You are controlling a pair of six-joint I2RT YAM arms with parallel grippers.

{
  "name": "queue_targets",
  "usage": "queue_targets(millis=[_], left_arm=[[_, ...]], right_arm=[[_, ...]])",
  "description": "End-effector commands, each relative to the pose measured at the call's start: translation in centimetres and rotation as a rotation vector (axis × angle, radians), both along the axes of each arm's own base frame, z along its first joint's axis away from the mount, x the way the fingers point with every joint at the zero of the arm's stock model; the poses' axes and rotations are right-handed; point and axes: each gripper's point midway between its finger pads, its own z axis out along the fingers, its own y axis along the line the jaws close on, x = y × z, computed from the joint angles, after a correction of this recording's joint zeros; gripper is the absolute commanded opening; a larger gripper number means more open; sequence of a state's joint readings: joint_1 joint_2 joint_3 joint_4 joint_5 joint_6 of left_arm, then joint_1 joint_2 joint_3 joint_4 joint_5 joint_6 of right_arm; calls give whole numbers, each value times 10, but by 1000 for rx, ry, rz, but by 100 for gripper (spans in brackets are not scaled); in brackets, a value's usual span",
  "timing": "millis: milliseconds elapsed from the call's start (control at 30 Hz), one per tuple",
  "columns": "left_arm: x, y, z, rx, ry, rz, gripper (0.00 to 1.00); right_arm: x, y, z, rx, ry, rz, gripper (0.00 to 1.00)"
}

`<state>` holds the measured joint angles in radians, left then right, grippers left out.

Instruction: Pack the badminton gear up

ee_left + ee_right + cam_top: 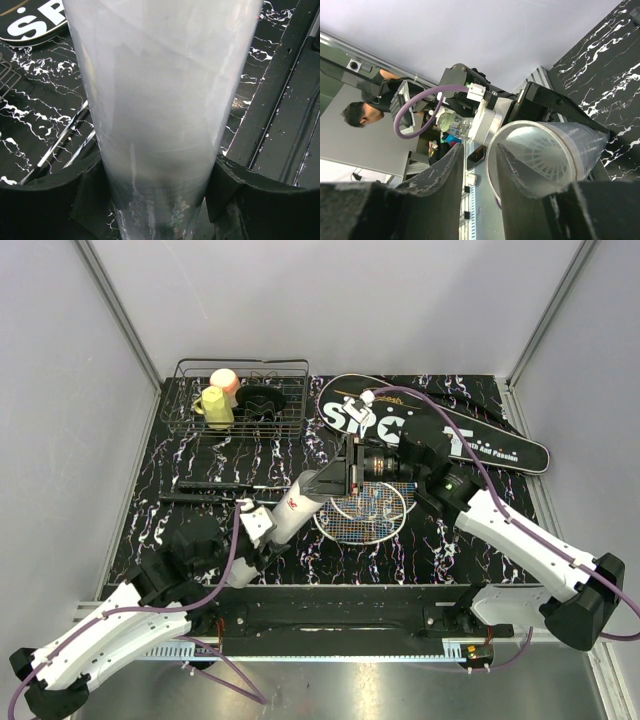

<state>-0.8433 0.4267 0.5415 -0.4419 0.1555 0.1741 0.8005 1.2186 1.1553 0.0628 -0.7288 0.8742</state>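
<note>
Badminton gear is spread over the black marbled table [165, 455]. Nearest me, the left gripper [160, 200] is clamped round the long white tube [160, 90], holding it slanted with its open mouth toward the right gripper [478, 160]. That one's fingers stand apart with nothing between them, just at the tube's rim. A white shuttlecock [542, 160] shows inside the tube. Beneath lie two rackets [365, 512], heads overlapping. Farther back rests the black bag [470, 440], and left of it a wire basket [190, 418] holding cups.
</note>
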Motion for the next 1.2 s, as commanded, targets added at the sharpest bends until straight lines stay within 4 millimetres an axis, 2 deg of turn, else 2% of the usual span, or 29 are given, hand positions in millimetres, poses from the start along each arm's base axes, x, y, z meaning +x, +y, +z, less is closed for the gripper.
queue_targets(millis=[0,133,233,400,533,733,800,833,900,1033,1167], left_arm=[[3,-19,113,-309,-294,-61,4],[3,-19,113,-310,-293,-60,4],[4,-19,112,-304,-285,-59,4],[5,-18,113,-307,-290,-50,4],[5,-15,116,-317,-303,-37,4],[5,-17,116,-314,-302,-44,4],[5,-15,117,-318,-306,-41,4],[5,-14,118,-321,-311,-36,4],[5,-11,119,-329,-316,-23,4],[5,-10,120,-336,-320,-18,4],[8,-12,118,-316,-309,-18,4]], right_arm=[[-5,-9,-12,-69,89,41,43],[4,-20,6,-46,36,-1,45],[12,-24,9,-91,-13,-52,45],[23,-24,-11,-166,-7,-97,41],[24,-21,-43,-219,54,-104,37],[9,8,-71,-232,112,-53,36],[9,12,-76,-205,172,-56,34],[9,13,-84,-187,186,-57,34],[9,16,-83,-151,200,-51,33],[10,10,-87,-210,181,-76,34],[16,5,-74,-249,111,-100,39]])
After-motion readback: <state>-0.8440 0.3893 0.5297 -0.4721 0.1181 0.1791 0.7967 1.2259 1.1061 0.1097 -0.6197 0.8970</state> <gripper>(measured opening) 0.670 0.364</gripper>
